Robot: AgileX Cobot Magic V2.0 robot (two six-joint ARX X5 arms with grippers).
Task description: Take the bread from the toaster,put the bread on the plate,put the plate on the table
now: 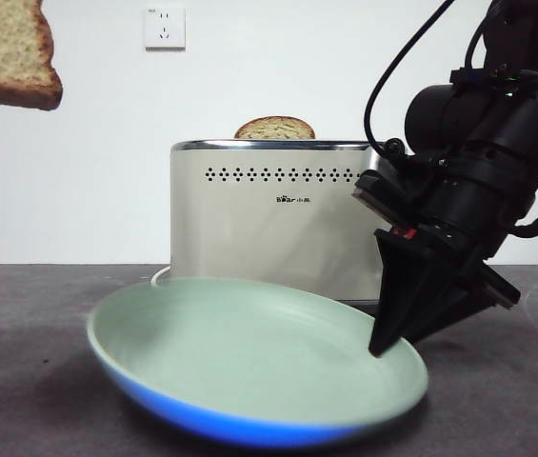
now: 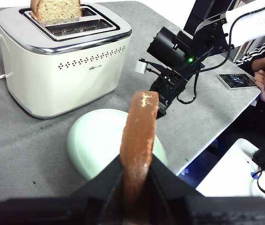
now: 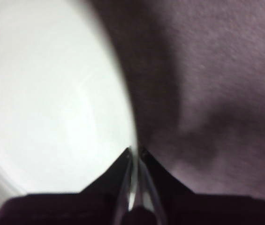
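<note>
Up at the far left, the flat tan speckled slice of bread with a dark brown crust point(image 1: 9, 52) hangs high above the dark grey matte table point(image 1: 21, 381), pinched edge-on between the closed black jaws of the left gripper point(image 2: 137, 161). The right gripper point(image 1: 392, 328) has its two jaws closed thinly on the right rim of the round pale mint-green plate point(image 1: 249, 352), which sits tilted (its near edge looks raised) in front of the boxy cream-beige toaster with a chrome rim point(image 1: 269, 209). A second slice's domed top point(image 1: 275, 128) pokes out of the toaster. A white wall socket point(image 1: 164, 28) shows behind.
</note>
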